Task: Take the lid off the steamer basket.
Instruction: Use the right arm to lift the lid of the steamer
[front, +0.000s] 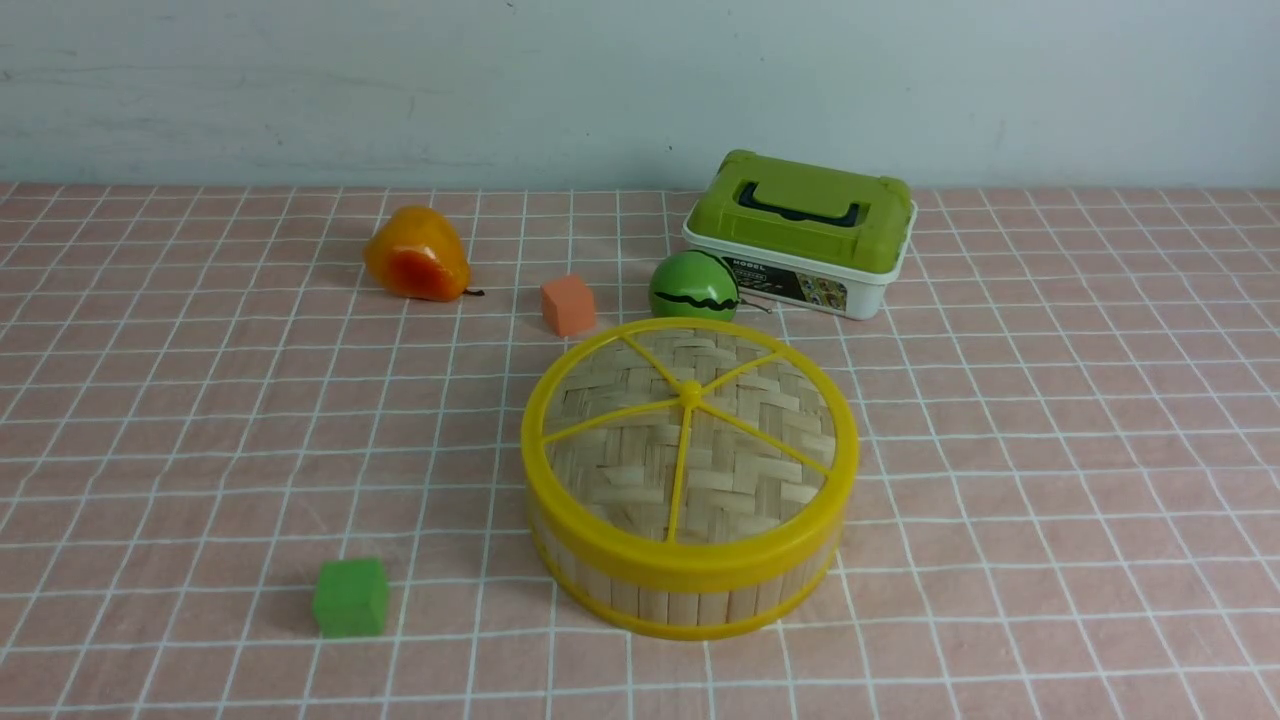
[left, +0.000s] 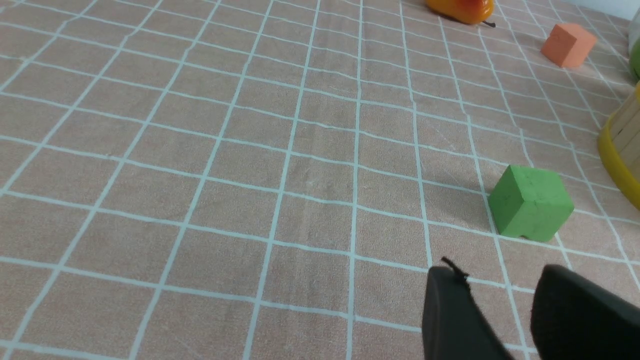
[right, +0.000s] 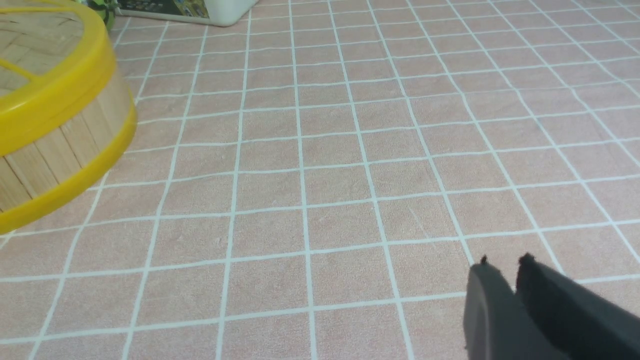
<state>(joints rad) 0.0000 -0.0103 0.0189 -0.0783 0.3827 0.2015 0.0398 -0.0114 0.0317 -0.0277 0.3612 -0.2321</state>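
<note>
Your lid (front: 690, 440) looks light and stiff: pinch its knob (front: 689, 392). Right claw (right: 505, 267) nearly clenched, left claw (left: 495, 280) released, both empty.

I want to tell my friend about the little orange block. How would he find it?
Start at the big yellow steamer basket in the middle of the checked cloth. Look just behind its left side, between the pear and the striped green ball. The orange block sits there alone; it is the only orange cube, since the other cube is green.
</note>
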